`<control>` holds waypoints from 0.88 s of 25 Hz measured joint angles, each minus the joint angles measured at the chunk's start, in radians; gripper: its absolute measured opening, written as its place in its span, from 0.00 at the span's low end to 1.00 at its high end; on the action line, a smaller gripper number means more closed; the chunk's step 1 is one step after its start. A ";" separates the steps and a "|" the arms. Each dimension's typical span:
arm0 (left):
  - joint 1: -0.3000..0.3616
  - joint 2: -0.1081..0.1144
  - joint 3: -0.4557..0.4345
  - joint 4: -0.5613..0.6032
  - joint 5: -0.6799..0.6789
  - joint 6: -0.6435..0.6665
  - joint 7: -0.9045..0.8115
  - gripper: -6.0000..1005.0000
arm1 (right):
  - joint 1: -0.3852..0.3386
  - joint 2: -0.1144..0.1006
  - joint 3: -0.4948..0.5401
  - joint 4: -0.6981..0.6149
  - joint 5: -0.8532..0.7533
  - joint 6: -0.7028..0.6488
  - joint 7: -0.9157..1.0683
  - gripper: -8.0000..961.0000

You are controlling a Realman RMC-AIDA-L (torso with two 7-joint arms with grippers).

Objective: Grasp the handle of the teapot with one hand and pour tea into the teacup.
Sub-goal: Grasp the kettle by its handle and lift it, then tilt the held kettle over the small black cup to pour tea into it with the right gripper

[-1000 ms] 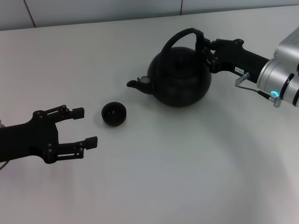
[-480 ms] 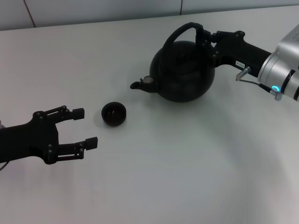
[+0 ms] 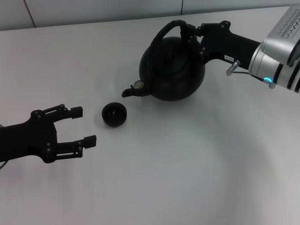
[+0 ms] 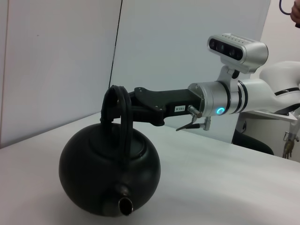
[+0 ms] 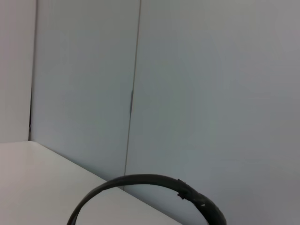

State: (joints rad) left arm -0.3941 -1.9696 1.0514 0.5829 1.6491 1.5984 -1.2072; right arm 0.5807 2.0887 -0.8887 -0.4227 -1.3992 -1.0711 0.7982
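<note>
Near the white worktop's (image 3: 187,178) near-left corner the left gripper (image 3: 77,125) hovers with its black fingers spread apart and holding nothing, and just beyond its fingertips the small round black handleless teacup (image 3: 114,115) stands upright on the surface. Farther back, toward the far edge, the large round matte-black teapot (image 3: 172,70) is tipped, its short curved spout (image 3: 132,90) aimed down toward the teacup but apart from it. At the far right, the right gripper (image 3: 191,33) is clamped on the tall arched black handle (image 3: 166,31) and carries the teapot.
</note>
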 joint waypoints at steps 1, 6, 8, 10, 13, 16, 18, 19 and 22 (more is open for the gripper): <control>0.000 0.000 -0.001 0.000 0.000 0.000 0.000 0.86 | 0.003 0.000 -0.008 -0.010 0.000 0.003 0.000 0.13; 0.000 -0.003 -0.001 0.000 0.000 -0.002 0.000 0.86 | 0.009 -0.002 -0.033 -0.045 -0.004 0.012 0.000 0.13; 0.000 -0.004 -0.001 0.000 0.000 -0.007 0.000 0.86 | 0.006 -0.002 -0.067 -0.071 -0.005 0.033 0.000 0.13; 0.000 -0.004 -0.001 0.000 0.000 -0.007 0.000 0.86 | 0.004 -0.002 -0.087 -0.084 -0.005 0.049 0.000 0.13; 0.000 -0.007 -0.001 0.000 0.001 -0.023 0.000 0.86 | 0.009 0.001 -0.163 -0.113 -0.005 0.111 -0.001 0.13; 0.000 -0.007 -0.001 0.000 0.001 -0.029 0.000 0.86 | 0.016 0.001 -0.198 -0.123 -0.005 0.138 -0.001 0.13; 0.000 -0.008 -0.001 0.000 0.001 -0.035 -0.001 0.86 | 0.023 0.001 -0.228 -0.136 -0.003 0.160 -0.001 0.13; 0.000 -0.008 -0.001 0.000 0.001 -0.036 -0.001 0.86 | 0.023 0.001 -0.228 -0.136 -0.003 0.160 -0.001 0.13; 0.000 -0.009 -0.001 0.000 0.001 -0.040 -0.001 0.86 | 0.027 0.001 -0.239 -0.151 -0.001 0.168 -0.001 0.13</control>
State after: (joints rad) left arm -0.3943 -1.9787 1.0508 0.5829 1.6505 1.5587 -1.2086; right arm 0.6081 2.0896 -1.1273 -0.5735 -1.4007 -0.9027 0.7976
